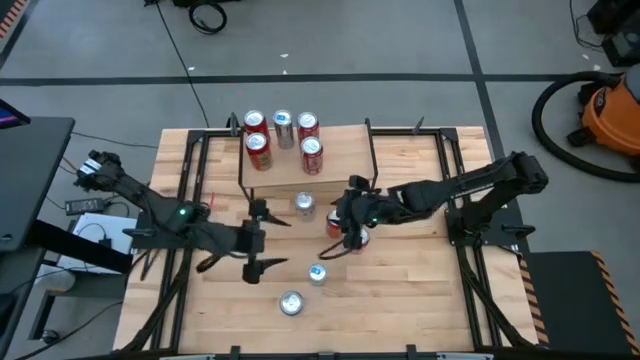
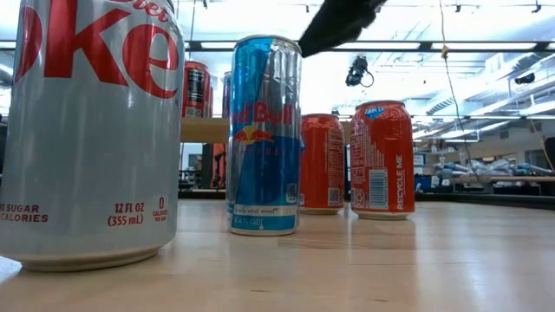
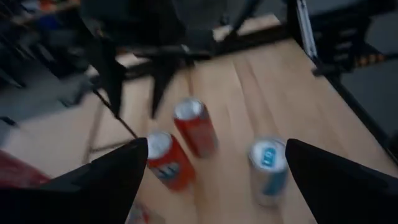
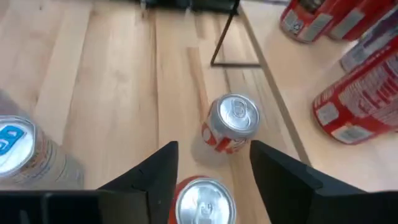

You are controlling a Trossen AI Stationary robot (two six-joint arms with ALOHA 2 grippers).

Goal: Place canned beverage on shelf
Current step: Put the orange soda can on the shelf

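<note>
The right gripper (image 1: 352, 236) is up over mid-table, fingers (image 4: 152, 177) spread, well above a red can (image 4: 204, 200) that stands upright. In the right wrist view the silver top of that can shows through the gap, with each finger apart from it, so nothing is pinched. Just beyond it stands a second can (image 1: 304, 204), red and silver, near the front legs of the shelf (image 1: 345, 150).

Up on the shelf, five cans (image 1: 283, 138) are standing at its left end (four red, one silver and slimmer), packed close together. The rest of the board to their right is bare wood.

The left gripper (image 1: 256, 249) hangs over the table's left-centre, fingers (image 3: 102, 180) wide apart and holding nothing. Its wrist view looks past them at the two red cans and a blue can (image 3: 268, 165).

Nearer the front edge, the blue can (image 1: 317, 273) and a silver can (image 1: 291, 302) stand apart from each other on the table (image 1: 420, 290). In the low view the silver can (image 2: 87, 130) fills the left, with the blue can (image 2: 264, 134) beside it.
</note>
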